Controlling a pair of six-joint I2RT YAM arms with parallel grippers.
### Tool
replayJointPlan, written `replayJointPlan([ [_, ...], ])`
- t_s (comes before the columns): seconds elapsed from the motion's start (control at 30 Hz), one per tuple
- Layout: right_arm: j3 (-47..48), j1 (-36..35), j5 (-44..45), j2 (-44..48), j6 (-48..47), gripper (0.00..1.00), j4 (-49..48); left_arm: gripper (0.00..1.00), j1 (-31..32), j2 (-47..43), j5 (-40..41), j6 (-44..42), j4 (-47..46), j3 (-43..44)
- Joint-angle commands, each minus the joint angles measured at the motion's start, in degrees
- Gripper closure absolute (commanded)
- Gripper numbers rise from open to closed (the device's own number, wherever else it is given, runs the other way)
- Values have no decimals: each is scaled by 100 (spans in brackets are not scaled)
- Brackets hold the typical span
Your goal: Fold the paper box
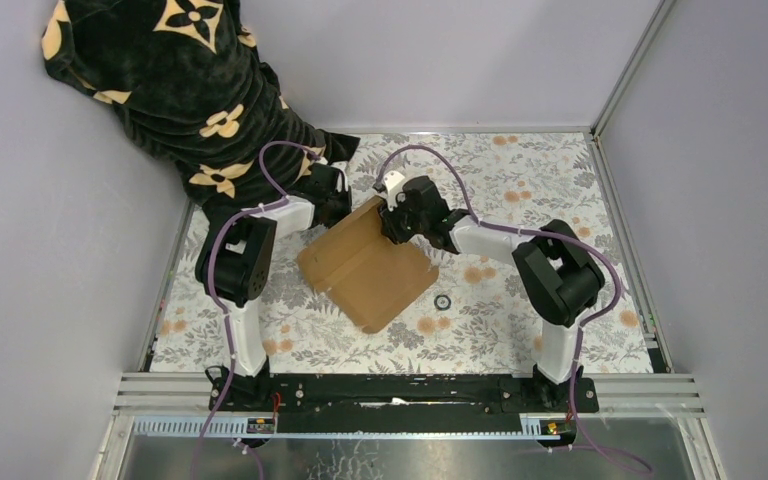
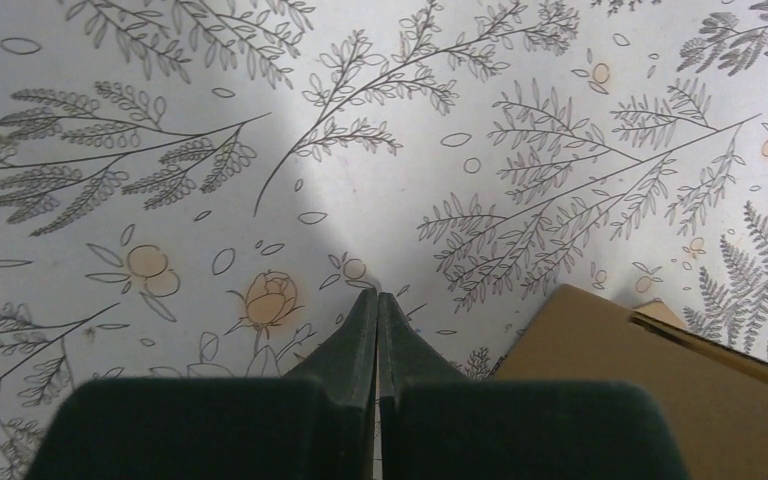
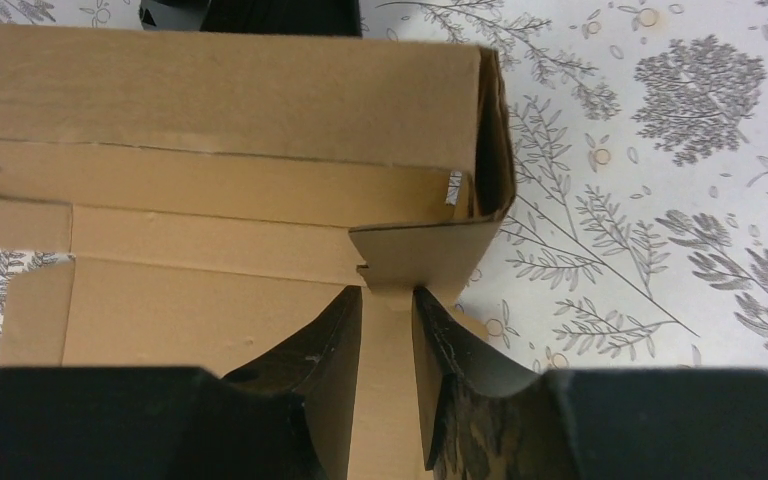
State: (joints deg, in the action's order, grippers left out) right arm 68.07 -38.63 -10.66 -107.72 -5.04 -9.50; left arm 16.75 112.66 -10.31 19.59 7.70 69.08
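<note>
- The desk [image 1: 520, 340], covered in a leaf-and-flower print, carries everything; at its far left corner a black blanket with pale flower shapes lies heaped over the edge
- The paper box [image 1: 365, 270] lies near the middle of the desk, between the two arms and turned at an angle to the desk's edges; most of it is flat, while its far end stands up
- In the right wrist view the far panel [image 3: 220, 90] is raised, and a side piece wraps round its right corner
- The right gripper [image 3: 388, 300] is at that raised end, part open around a narrow tab [image 3: 388, 340] of the box, which runs between its two fingers
- The left gripper [image 2: 377, 300] is pressed closed with nothing in it; it points at bare desk, with a corner of the box just beside it to the right
- A small dark ring [image 1: 443, 301] lies on the desk near the box's right corner, apart from it
- Judgement: the step in hand looks like forming the far wall, with the right arm bringing the tab in to lock the corner
- The next move likely calls for the left arm to steady the upright panel while the tab is tucked, or the wall may fall back flat
</note>
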Motion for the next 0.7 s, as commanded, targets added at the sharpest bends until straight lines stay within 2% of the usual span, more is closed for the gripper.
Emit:
replayJointPlan([
  [0.0, 187, -20, -348, -166, 91, 67, -517, 98, 26, 277, -336, -73, -35, -72],
  [0.23, 137, 16, -439, -271, 69, 66, -766, 98, 47, 451, -520, -143, -66, 3],
  [0.27, 125, 26, -533, -245, 66, 63, -780, 98, 47, 476, -515, -155, -46, 27],
  [0.33, -10, 60, -684, -101, 101, 48, -837, 98, 47, 512, -455, -178, -3, 60],
  [0.4, -180, 106, -865, 82, 133, 40, -837, 98, 47, 530, -412, -197, 31, 104],
  [0.67, -873, 613, -1463, 757, 455, 37, -1214, 98, 47, 681, -367, -219, 224, 456],
])
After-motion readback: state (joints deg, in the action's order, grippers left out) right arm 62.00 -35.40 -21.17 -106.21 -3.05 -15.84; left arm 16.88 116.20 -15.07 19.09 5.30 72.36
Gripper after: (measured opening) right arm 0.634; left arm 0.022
